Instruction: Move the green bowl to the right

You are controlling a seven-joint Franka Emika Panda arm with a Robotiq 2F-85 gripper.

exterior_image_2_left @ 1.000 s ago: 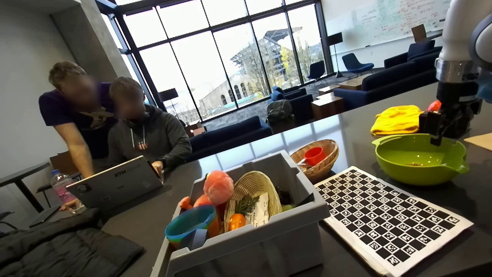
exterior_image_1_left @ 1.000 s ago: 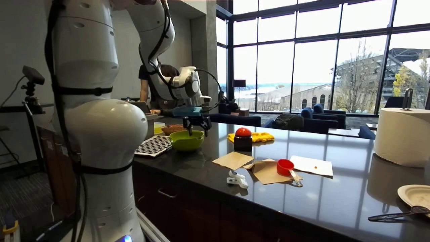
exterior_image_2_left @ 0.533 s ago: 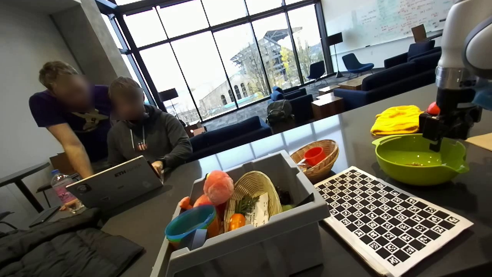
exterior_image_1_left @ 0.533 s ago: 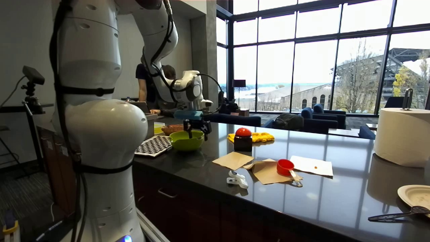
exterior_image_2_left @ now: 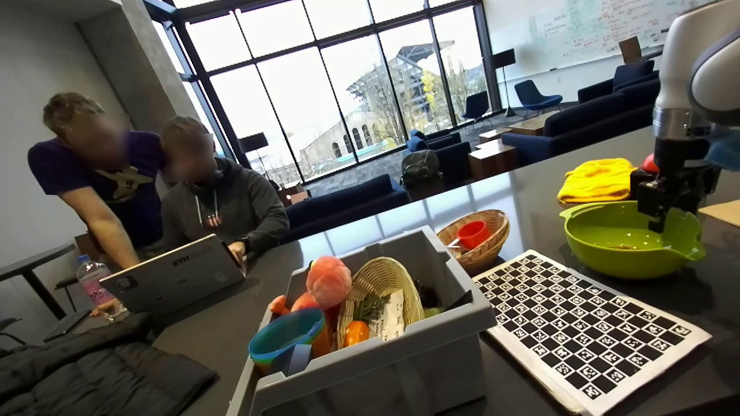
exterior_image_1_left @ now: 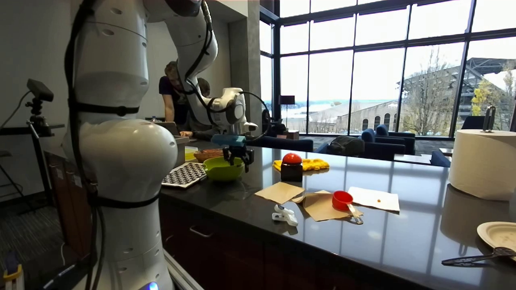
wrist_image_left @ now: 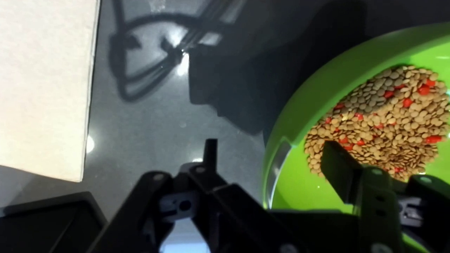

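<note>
The green bowl (exterior_image_1_left: pixel 221 173) stands upright on the dark countertop, and it also shows in an exterior view (exterior_image_2_left: pixel 607 251). In the wrist view the bowl (wrist_image_left: pixel 313 95) fills the right side and holds lentils (wrist_image_left: pixel 379 119) with red bits. My gripper (wrist_image_left: pixel 270 144) is open, its fingers wide apart. One finger is over the inside of the bowl and the other is outside, with the bowl's rim between them. The gripper shows at the bowl's right edge in an exterior view (exterior_image_1_left: pixel 239 164), and over the bowl in an exterior view (exterior_image_2_left: pixel 673 219). I see no grip on the rim.
Right of the bowl are a brown paper square (exterior_image_1_left: pixel 280 192), a red-topped black button (exterior_image_1_left: pixel 292 171), a yellow cloth (exterior_image_1_left: pixel 312 164), a white clip (exterior_image_1_left: pixel 285 215) and a red cup (exterior_image_1_left: pixel 342 200). A checkered board (exterior_image_2_left: pixel 595 323), a basket (exterior_image_2_left: pixel 491 242) and a grey bin (exterior_image_2_left: pixel 381 358) stand near the bowl.
My gripper has moved down and slightly to the right at the bowl's rim. The fingers stay open and the bowl has not moved. The standing person in the background has shifted left.
</note>
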